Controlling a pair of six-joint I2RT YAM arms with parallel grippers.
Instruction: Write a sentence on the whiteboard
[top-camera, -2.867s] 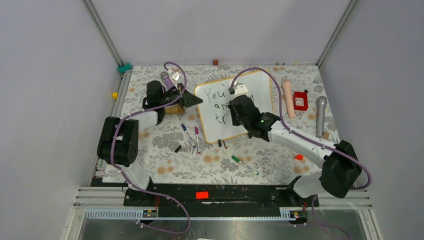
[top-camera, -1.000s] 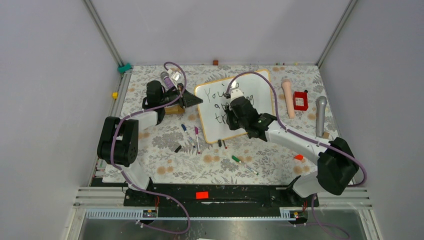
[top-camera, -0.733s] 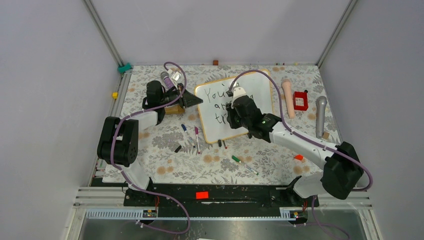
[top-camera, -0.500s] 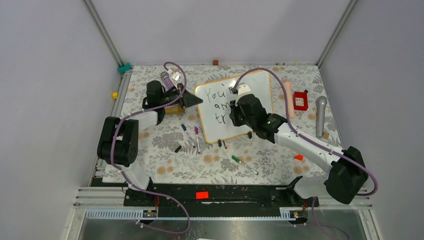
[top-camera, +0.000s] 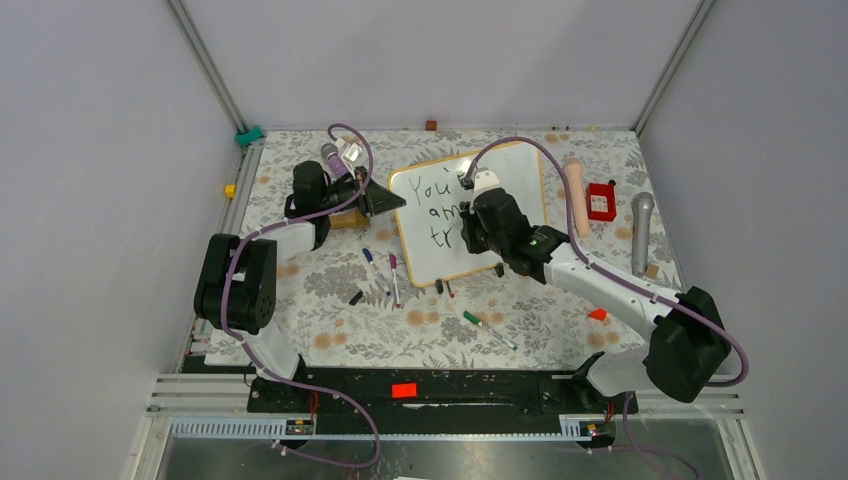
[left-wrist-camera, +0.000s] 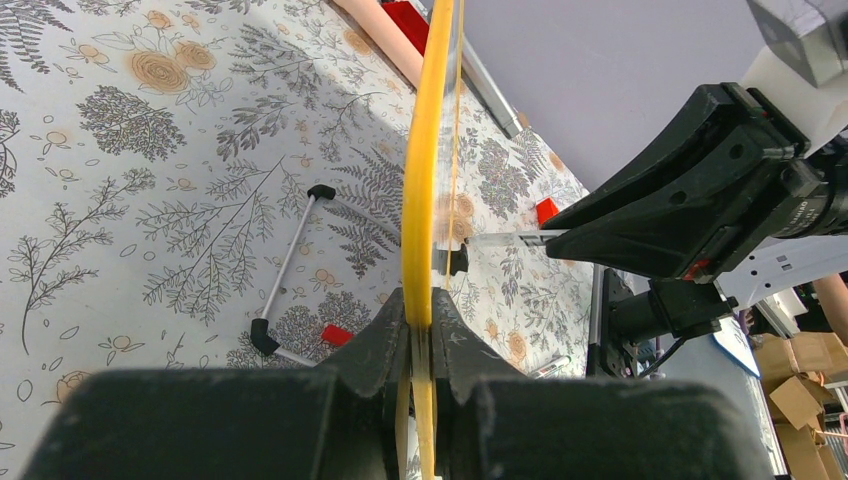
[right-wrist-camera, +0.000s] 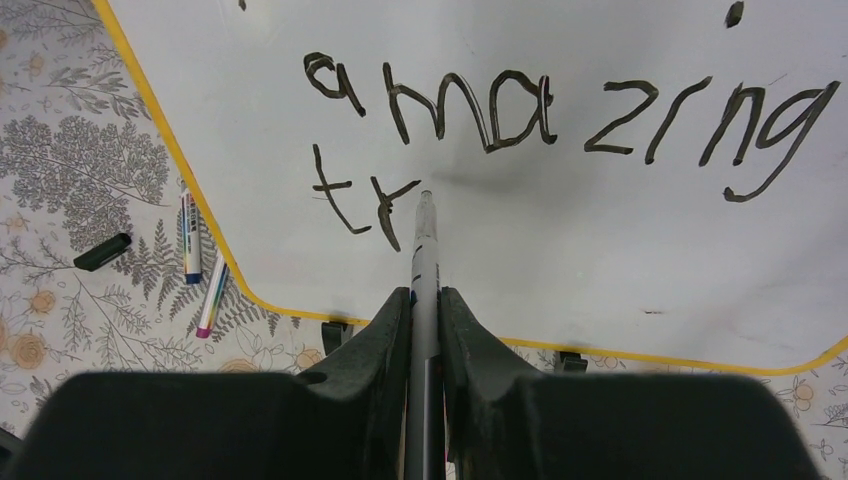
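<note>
The whiteboard (top-camera: 522, 172) stands tilted on the table, white with a yellow frame. My left gripper (top-camera: 392, 203) is shut on its left edge; in the left wrist view the yellow edge (left-wrist-camera: 430, 150) runs up from between the fingers (left-wrist-camera: 385, 330). The sentence (right-wrist-camera: 560, 110) reads "amazing" with "tr" (right-wrist-camera: 355, 200) below it, and "You" (top-camera: 436, 186) shows from above. My right gripper (right-wrist-camera: 424, 292) is shut on a grey marker (right-wrist-camera: 424, 250). Its tip rests at the board just right of "tr". From above, the right gripper (top-camera: 470, 236) covers the middle of the board.
Loose markers lie in front of the board: blue (top-camera: 373, 266), pink (top-camera: 394, 277), green (top-camera: 488, 329), plus black caps (top-camera: 357, 297). A peach cylinder (top-camera: 576, 195), a red box (top-camera: 601, 201) and a grey microphone (top-camera: 641, 230) lie to the right. A wooden block (top-camera: 348, 218) sits under the left gripper.
My right gripper has shifted a little to the right across the board with the marker. The left gripper and the board have not moved.
</note>
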